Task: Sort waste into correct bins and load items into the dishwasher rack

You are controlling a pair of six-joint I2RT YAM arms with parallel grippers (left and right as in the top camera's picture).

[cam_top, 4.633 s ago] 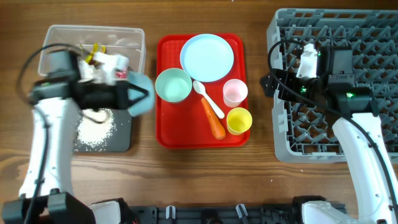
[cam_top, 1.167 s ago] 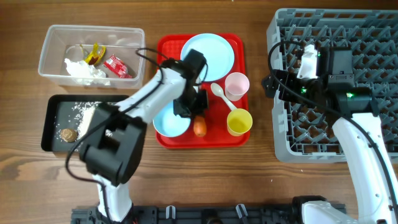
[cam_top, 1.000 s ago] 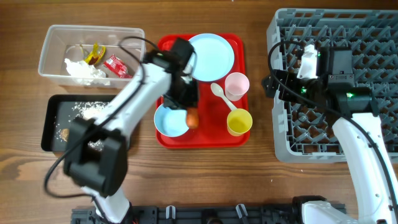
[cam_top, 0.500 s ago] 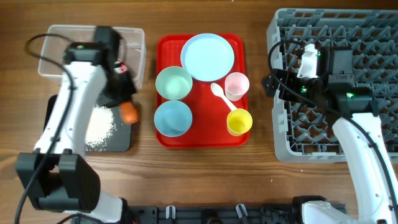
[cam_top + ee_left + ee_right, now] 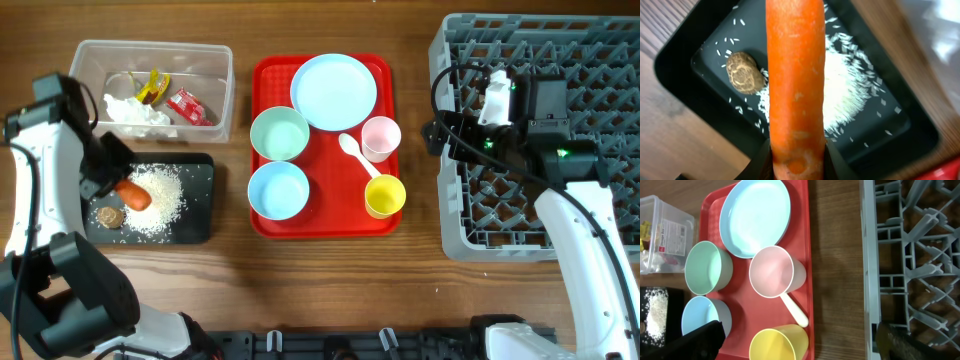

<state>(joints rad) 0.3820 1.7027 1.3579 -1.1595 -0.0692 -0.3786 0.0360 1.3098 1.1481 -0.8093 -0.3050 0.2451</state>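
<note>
My left gripper [image 5: 112, 183] is shut on the orange carrot [image 5: 134, 195] and holds it over the black tray [image 5: 198, 170]. In the left wrist view the carrot [image 5: 795, 75] hangs above the white rice [image 5: 845, 95] and the brown lump [image 5: 745, 73]. The clear tub [image 5: 215, 60] holds the tissue [image 5: 135, 110], yellow wrapper [image 5: 153, 85] and red wrapper [image 5: 188, 105]. The plate [image 5: 333, 92], two bowls [image 5: 279, 135] [image 5: 277, 190], pink cup [image 5: 380, 138], yellow cup [image 5: 385, 195] and spoon [image 5: 355, 155] sit on the red tray. My right gripper [image 5: 440, 135] is open and empty at the left edge of the grey rack [image 5: 560, 210].
The flat red tray [image 5: 265, 75] lies between the bins and the rack. The right wrist view shows a strip of bare wood [image 5: 835, 255] between the red tray's edge and the rack's wall [image 5: 867, 270].
My left gripper took the carrot off the red tray and carried it left to above the black tray. The second bowl now sits on the red tray. The right arm has not moved.
</note>
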